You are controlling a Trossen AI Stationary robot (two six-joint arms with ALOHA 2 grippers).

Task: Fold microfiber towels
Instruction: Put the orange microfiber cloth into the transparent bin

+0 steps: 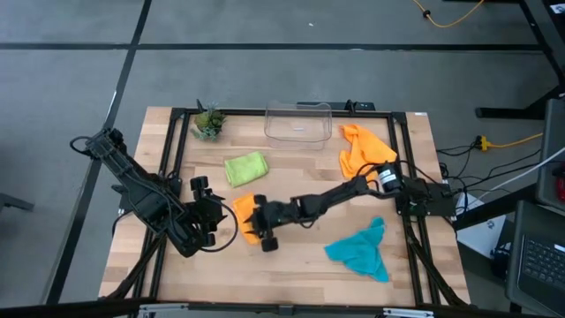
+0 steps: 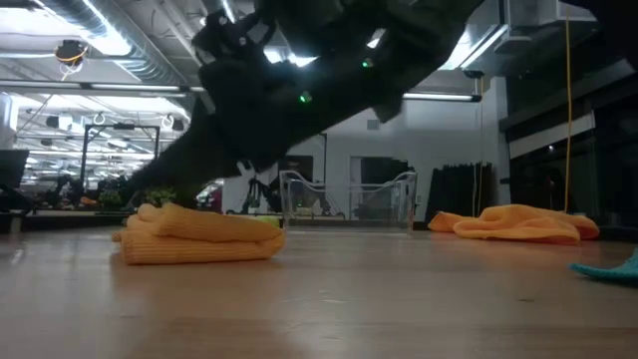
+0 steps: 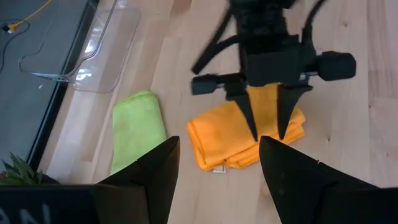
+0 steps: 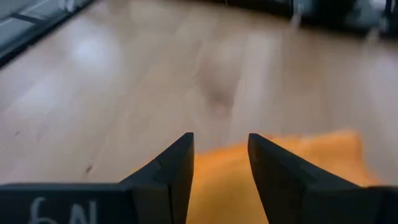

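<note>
wood-plank table (image 1: 300, 265) on grey floor holds a folded orange towel (image 1: 244, 215) beneath the right tool (image 1: 261, 225), released like the left tool (image 1: 205, 212).

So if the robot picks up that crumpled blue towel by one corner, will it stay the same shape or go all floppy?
Probably floppy. The teal towel lies in a loose, wrinkled heap, so it looks soft and would likely droop and unfold if lifted. It also looks thin and light, so a push would probably bunch it up rather than slide it whole. It has no round shape, so it shouldn't roll.

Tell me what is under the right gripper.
The folded orange towel lies on the table under the right gripper, whose fingers stand apart. The gripper covers part of the towel's top.
</note>
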